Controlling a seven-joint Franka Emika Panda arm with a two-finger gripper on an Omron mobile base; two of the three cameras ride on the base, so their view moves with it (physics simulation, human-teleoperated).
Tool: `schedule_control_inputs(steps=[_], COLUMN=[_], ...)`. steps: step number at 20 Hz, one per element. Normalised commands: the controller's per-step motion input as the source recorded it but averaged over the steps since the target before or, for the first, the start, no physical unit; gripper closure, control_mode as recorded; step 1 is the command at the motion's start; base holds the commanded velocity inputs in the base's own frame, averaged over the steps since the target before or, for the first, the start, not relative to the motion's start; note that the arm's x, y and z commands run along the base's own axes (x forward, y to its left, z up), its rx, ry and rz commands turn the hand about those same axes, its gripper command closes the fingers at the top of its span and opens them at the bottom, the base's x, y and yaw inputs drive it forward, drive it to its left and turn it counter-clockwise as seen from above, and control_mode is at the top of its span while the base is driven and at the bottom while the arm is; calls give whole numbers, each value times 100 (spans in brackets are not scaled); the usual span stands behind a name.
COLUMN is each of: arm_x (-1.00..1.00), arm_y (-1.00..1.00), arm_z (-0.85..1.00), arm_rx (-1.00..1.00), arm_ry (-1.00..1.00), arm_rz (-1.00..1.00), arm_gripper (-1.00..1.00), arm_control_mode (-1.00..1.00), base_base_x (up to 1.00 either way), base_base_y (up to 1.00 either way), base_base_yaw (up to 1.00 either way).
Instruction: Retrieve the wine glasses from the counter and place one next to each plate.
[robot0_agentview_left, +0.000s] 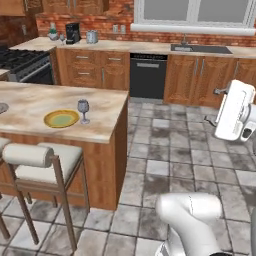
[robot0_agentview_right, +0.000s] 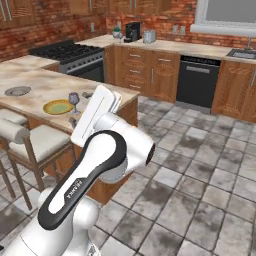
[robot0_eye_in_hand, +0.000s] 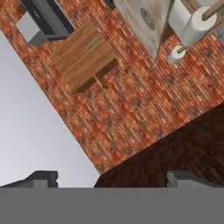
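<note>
Lettering on the robot arm

On the dark band of the arm (robot0_agentview_right: 75, 192) in the right base view there is small white lettering running lengthwise, reading roughly "FRANKA", though too small to be sure; the appliances, cabinets and counter carry no legible text.

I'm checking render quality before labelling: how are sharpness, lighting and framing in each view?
Left base view: even, flat light, faint shadow under the wine glass beside the yellow-olive plate; far counter items soft and small. Right base view: the arm fills the foreground, partly blocking the island. Hand view: rolled and tilted, brick wall slanting, open gripper tips at the bottom.
</note>
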Motion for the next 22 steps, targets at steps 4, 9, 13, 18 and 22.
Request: schedule_control_inputs(steps=[4,9,13,18,22], arm_x=[0,0,0,0,0], arm_y=[0,0,0,0,0], arm_z=[0,0,0,0,0], arm_rx=[0,0,0,0,0], arm_ry=[0,0,0,0,0], arm_rz=[0,0,0,0,0], arm_gripper=[-100,-100,-100,-100,-100], arm_control_mode=[100,100,100,100,100], base_base_x=[39,93,100,100,100], base_base_y=[-100,-100,-80,-68,-87], base_base_yaw=[1,7,10,10,15])
